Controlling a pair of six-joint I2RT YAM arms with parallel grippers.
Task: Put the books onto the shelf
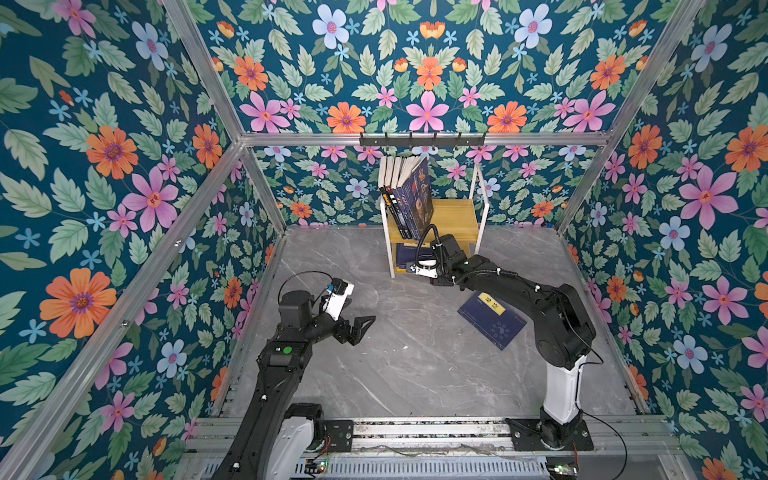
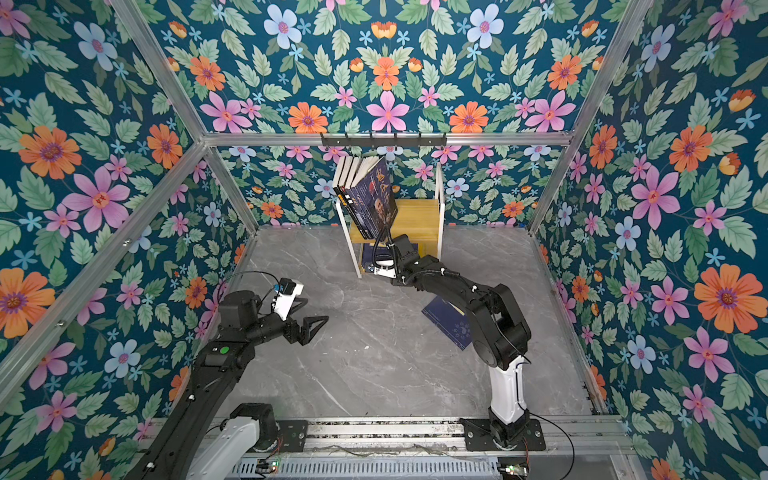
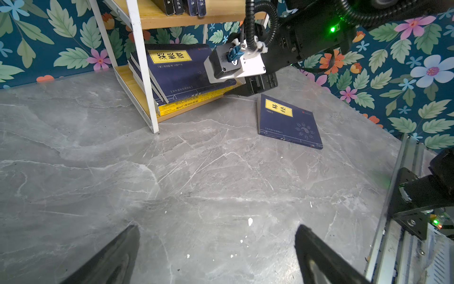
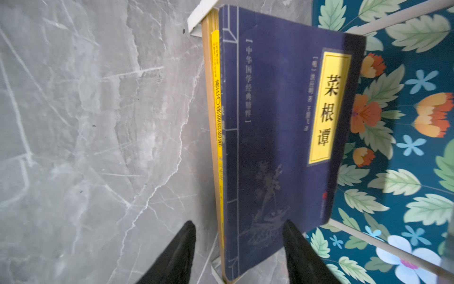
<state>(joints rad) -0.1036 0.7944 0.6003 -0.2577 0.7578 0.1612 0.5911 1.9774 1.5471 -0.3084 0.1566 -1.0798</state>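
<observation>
The right fingers (image 4: 177,250), part-open and gripping nothing, straddled the navy book (image 4: 282,123) flat on the shelf's (image 1: 457,220) lower stack, seemingly leaving it there; left fingers (image 3: 314,250) hung wide, empty, well clear.

Light wooden shelf (image 1: 453,216) boards, white metal frame (image 3: 144,73), matt navy paper book (image 3: 290,123), smooth grey marble-look tabletop (image 1: 415,353)

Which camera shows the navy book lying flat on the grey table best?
The left wrist view: the navy book lies fully uncovered, title readable. In both top views it is small; in a top view the right arm hides part of it. The right wrist view misses it.
</observation>
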